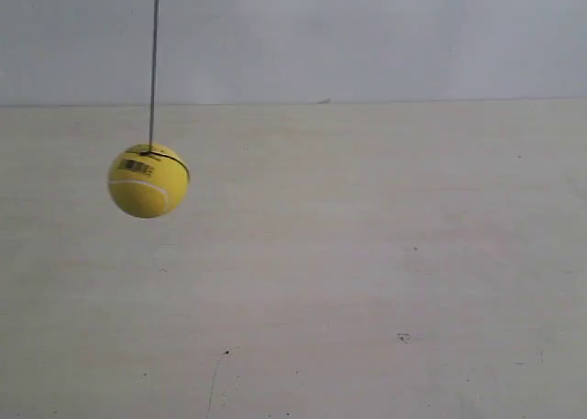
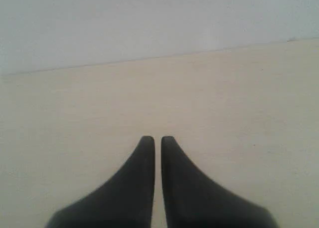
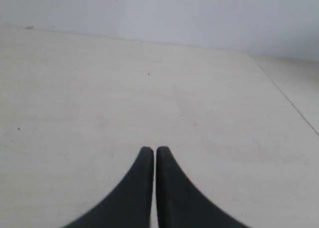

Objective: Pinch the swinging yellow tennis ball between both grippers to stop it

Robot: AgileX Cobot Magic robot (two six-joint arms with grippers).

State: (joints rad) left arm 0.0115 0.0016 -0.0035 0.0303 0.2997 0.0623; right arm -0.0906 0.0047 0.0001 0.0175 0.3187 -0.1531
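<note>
yellow tennis ball (image 1: 148,182), one, on one string (image 1: 153,61); left tool (image 2: 155,138), right tool (image 3: 150,149), both tips together

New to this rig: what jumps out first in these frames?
The yellow tennis ball hangs on a thin dark string at the exterior view's left, with no arm in that view. In the wrist views the left pincer and right pincer are each shut, black jaws pointing over pale table, no ball in sight.

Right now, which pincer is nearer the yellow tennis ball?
Cannot tell. Exterior view shows the yellow tennis ball alone; wrist views show left pincer and right pincer without it.
</note>
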